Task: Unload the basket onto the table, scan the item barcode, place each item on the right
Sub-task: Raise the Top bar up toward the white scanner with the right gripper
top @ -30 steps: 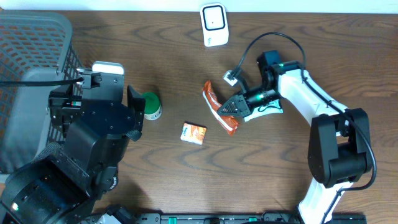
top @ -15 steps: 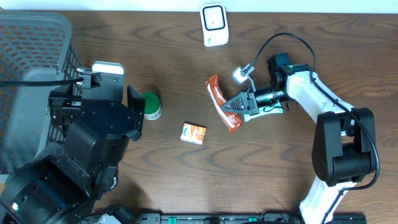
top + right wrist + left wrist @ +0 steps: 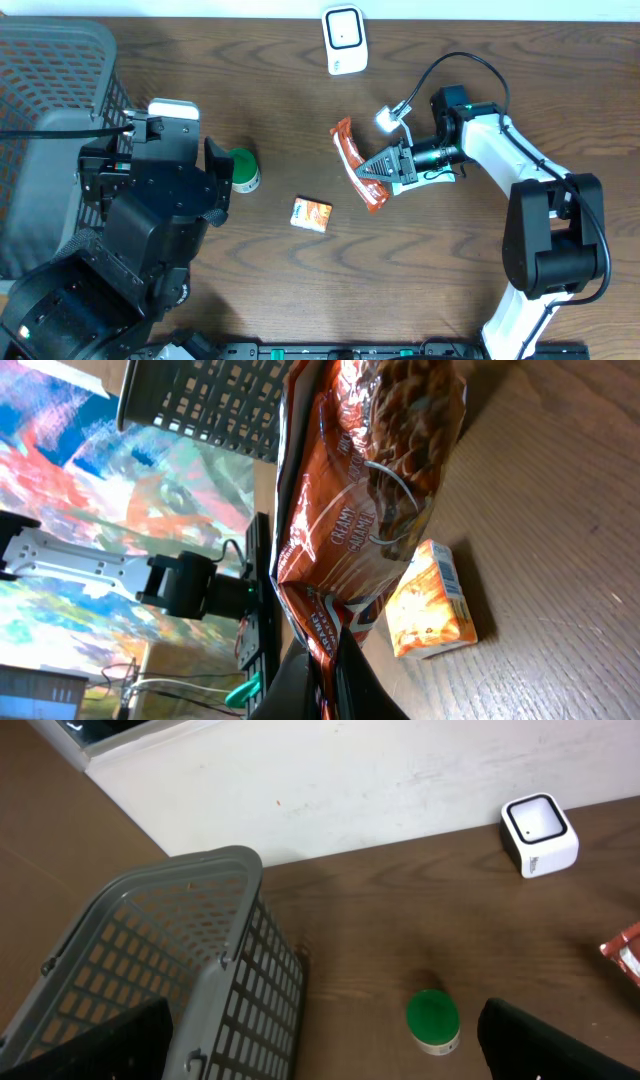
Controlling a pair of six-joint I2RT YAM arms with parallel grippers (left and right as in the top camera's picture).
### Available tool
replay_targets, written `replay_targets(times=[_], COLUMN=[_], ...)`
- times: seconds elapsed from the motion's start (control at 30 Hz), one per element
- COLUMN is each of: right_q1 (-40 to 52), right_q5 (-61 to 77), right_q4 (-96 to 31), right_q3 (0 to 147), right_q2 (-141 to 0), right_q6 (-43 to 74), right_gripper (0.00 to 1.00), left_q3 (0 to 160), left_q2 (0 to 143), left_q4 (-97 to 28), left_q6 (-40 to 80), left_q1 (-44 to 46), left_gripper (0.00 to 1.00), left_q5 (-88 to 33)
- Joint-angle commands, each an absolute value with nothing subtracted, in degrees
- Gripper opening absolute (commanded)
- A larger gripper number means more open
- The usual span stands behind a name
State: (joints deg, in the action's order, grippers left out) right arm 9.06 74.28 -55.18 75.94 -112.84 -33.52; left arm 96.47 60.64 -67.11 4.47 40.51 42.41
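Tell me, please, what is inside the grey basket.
No items show in the grey basket, only its bare floor and handle. The left arm covers its near corner from overhead.

mock shop checkout, prob. lab: basket (image 3: 60,60), barcode scanner (image 3: 343,38), wood tbl (image 3: 250,90).

The right arm (image 3: 497,148) is white with black joints; the left arm (image 3: 150,235) is too.

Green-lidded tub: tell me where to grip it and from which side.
Take the green-lidded tub across its round side wall, coming down from above with the open left tool. It seems to stand upright, lid up, apart from the basket, so both flanks look free.
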Motion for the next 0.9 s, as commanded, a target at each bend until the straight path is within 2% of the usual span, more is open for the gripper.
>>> replay_targets(times=[0.0,0.27,0.43,0.53,0.67,0.87], right_q1=[8.51,10.50,17.98,23.24,28.40,29.78], right_q5=[75.66,56.90,29.30,14.44,4.67,-9.43], right_q4=[-55.59,-55.55,-52.73,-48.60,-40.66,-23.88], right_q3=[75.61,78.76,84.99,86.89,87.31,87.31], right_q2=[-111.77,-110.93,-109.86,-109.86,-109.91,-111.26], right_q6=[-33.06,-21.91,-12.23,-11.79,-11.84,-16.95], right_gripper=[0.01,0.02,0.01,0.01,0.01,0.01], left_q3=[96.82,96.82,96.82,96.82,96.82,96.82], left_q2=[60.66,60.66,60.66,60.66,60.66,60.66], left_q4=[-67.26,-67.26,-67.26,-67.26,-67.26,-67.26], left_q6=[4.19,4.19,4.19,4.19,4.19,4.19], left_q1=[40.32,40.32,40.32,40.32,40.32,40.32], left_gripper=[0.98,0.98,0.98,0.98,0.98,0.98], left_q5=[43.55,43.55,43.55,43.55,43.55,43.55])
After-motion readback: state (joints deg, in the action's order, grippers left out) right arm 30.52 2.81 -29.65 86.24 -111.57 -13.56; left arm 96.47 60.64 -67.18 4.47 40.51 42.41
